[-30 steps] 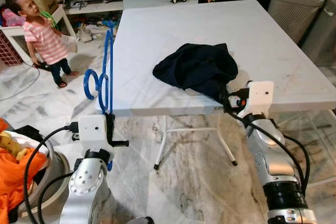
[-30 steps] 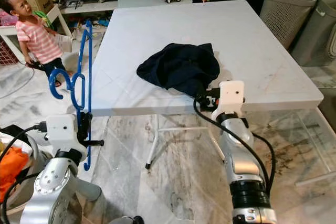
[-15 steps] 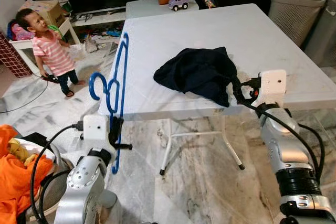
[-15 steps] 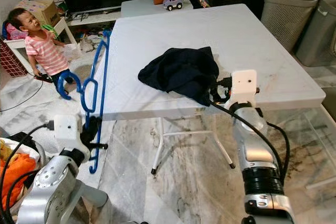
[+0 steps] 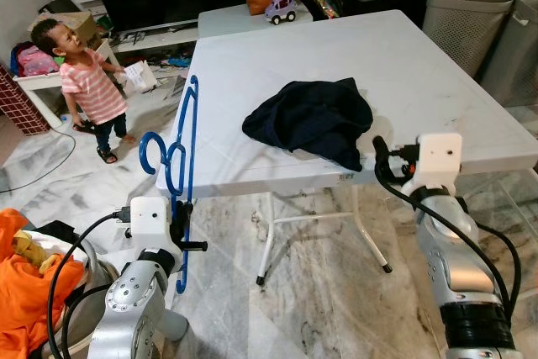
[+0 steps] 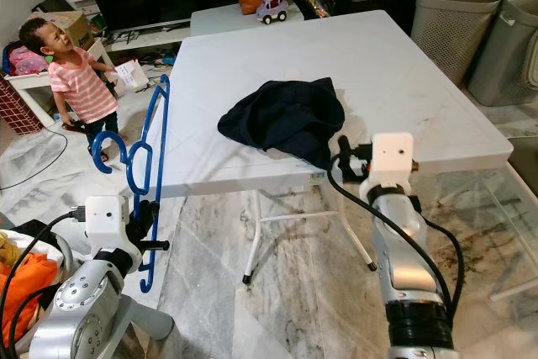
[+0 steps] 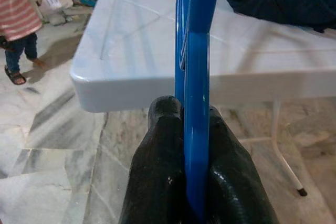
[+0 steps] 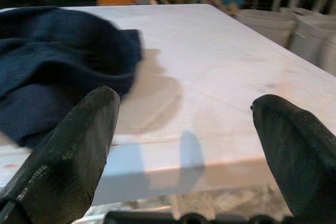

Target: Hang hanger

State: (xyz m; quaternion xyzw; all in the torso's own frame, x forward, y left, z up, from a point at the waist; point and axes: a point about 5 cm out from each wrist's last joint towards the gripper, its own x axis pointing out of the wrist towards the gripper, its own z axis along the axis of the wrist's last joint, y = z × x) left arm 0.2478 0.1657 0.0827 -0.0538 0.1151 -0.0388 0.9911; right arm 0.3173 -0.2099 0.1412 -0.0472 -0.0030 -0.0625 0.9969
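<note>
White table (image 5: 277,65); left gripper (image 7: 184,124) clamps blue hanger (image 5: 181,157).

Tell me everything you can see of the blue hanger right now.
The blue hanger looks like glossy plastic, with a curled hook and a smaller loop at its side. It stands upright, on edge, off the left side of the white table, apart from the dark garment. The left claw is shut on its lower part, a black finger on each side of the bar. Nothing hangs on it.
</note>
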